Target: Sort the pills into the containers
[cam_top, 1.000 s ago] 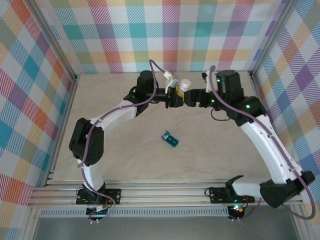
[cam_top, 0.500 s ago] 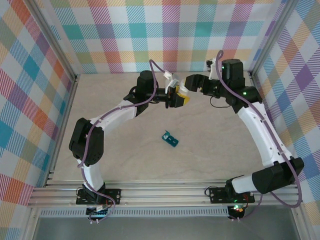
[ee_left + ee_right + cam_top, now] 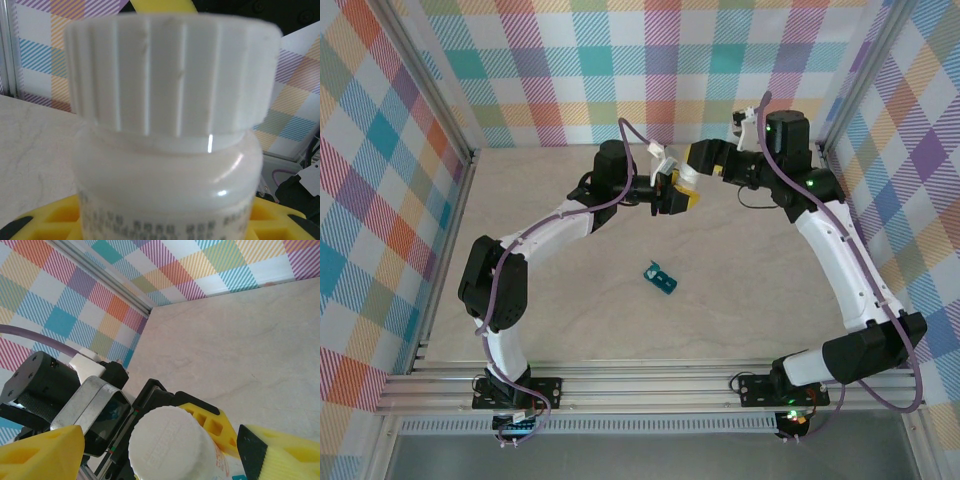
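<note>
A small white bottle (image 3: pixel 167 165) with a ribbed white cap (image 3: pixel 170 75) is held upright above the table. My left gripper (image 3: pixel 677 196) is shut on its body, with yellow fingers (image 3: pixel 45 220) low at either side. My right gripper (image 3: pixel 160 452) hovers over the cap (image 3: pixel 167 440). Its yellow fingers (image 3: pixel 40 452) stand apart on both sides of the cap, open, with gaps showing. In the top view the right gripper (image 3: pixel 700 163) sits just behind the bottle. The teal container lies on the table mid-floor, well in front of both grippers. Pills are out of view.
Checkered walls and aluminium posts (image 3: pixel 840 110) close in the table on three sides. Bare marbled tabletop (image 3: pixel 240 340) spreads behind the bottle. The left wrist's camera housing (image 3: pixel 95 410) sits close beside the cap.
My right gripper has swung up and back from beside the bottle to over its cap, and its fingers have narrowed a little. The left arm and bottle have stayed still.
</note>
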You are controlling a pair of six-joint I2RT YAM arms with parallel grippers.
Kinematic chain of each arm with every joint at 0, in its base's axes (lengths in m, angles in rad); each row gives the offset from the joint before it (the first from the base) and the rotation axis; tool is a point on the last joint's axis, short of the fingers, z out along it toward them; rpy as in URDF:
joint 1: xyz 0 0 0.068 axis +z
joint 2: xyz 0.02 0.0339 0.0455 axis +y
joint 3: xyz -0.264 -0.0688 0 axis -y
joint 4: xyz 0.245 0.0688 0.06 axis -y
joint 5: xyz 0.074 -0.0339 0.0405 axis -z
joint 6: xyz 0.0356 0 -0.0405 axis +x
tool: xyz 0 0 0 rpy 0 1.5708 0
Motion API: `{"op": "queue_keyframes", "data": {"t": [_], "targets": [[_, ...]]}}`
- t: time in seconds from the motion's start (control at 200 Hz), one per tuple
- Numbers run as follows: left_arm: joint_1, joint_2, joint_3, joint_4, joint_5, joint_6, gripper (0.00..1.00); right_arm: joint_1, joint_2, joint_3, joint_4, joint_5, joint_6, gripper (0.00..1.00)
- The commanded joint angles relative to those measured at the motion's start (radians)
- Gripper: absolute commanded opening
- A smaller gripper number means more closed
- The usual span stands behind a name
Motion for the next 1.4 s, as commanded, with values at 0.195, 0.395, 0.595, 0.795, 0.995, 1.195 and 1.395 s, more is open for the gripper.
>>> {"op": "queue_keyframes", "data": {"t": [0.195, 0.395, 0.595, 0.795, 0.995, 1.195, 1.395], "targets": [[0.012, 0.012, 0.031, 0.044, 0.022, -0.01, 0.0, 0.003, -0.016, 0.003, 0.043, -0.047, 0.026, 0.79], [0.01, 0.016, 0.035, 0.042, 0.02, -0.011, 0.0, 0.008, -0.021, 0.001, 0.048, -0.061, 0.034, 0.78], [0.01, 0.016, 0.035, 0.044, 0.015, -0.011, 0.0, 0.02, -0.022, -0.002, 0.05, -0.073, 0.04, 0.77], [0.01, 0.016, 0.035, 0.045, 0.013, -0.012, 0.0, 0.027, -0.03, -0.017, 0.057, -0.086, 0.053, 0.76], [0.01, 0.017, 0.034, 0.045, 0.008, -0.009, 0.0, 0.031, -0.062, -0.053, 0.075, -0.092, 0.079, 0.76], [0.01, 0.015, 0.032, 0.047, 0.005, -0.01, 0.0, 0.047, -0.091, -0.081, 0.1, -0.108, 0.108, 0.75], [0.01, 0.018, 0.035, 0.051, 0.005, -0.013, 0.0, 0.077, -0.087, -0.065, 0.118, -0.133, 0.128, 0.75]]}}
